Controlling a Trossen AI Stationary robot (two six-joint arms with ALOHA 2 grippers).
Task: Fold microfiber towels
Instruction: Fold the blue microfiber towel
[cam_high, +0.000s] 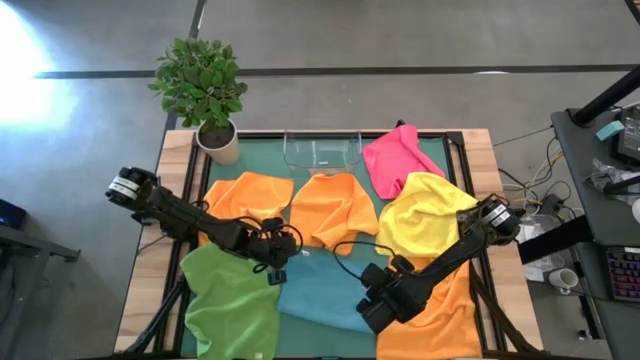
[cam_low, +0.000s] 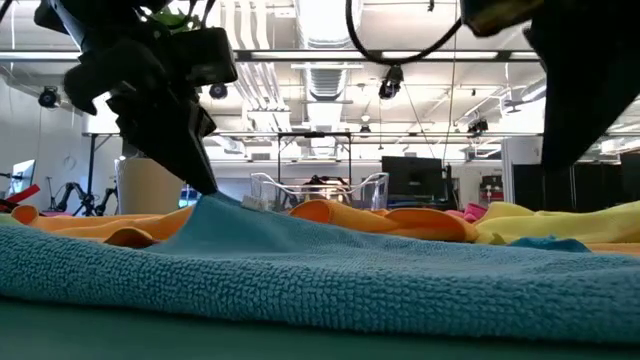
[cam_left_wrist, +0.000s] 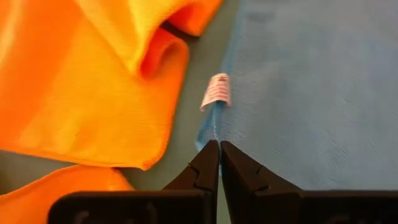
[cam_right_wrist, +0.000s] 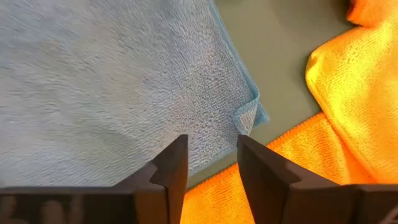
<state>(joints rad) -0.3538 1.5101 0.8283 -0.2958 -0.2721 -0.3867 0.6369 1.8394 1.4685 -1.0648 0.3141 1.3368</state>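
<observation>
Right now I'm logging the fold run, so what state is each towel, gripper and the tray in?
light blue towel: folded in half, one edge pinched by the left gripper.
left gripper: shut on the light blue towel's edge.
right gripper: open, over the towel's folded-over corner.
green towel: lying loosely spread.
yellow towel: crumpled.
pink towel: crumpled.
orange towels: rumpled, unfolded.
clear tray: holds no towel.

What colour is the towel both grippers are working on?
Light blue towel, seen best in the right wrist view.
</observation>
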